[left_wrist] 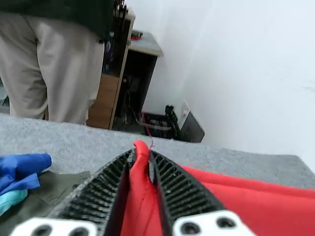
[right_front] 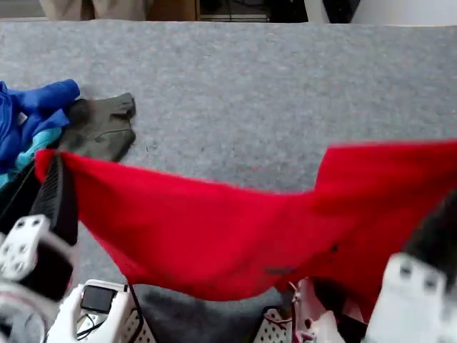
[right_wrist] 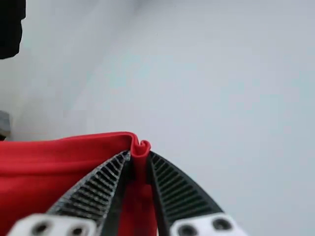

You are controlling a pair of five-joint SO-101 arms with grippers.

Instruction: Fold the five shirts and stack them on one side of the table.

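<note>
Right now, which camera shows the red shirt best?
The high view: the red shirt hangs spread across its width above the table, held at both ends. The left wrist view shows an edge pinched in the left gripper; the right wrist view, another in the right gripper.

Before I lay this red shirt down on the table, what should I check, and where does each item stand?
1. Left jaws shut on the red shirt: ok, its edge is pinched between them.
2. Right jaws shut on the shirt: ok, a fold is clamped.
3. Shirt spread between both arms: ok, though it sags in the middle.
4. Bare table beyond the shirt to lay it on: ok.
5. Left held corner apart from the olive shirt, blue shirt and teal shirt: ok; it is held well above them.
</note>
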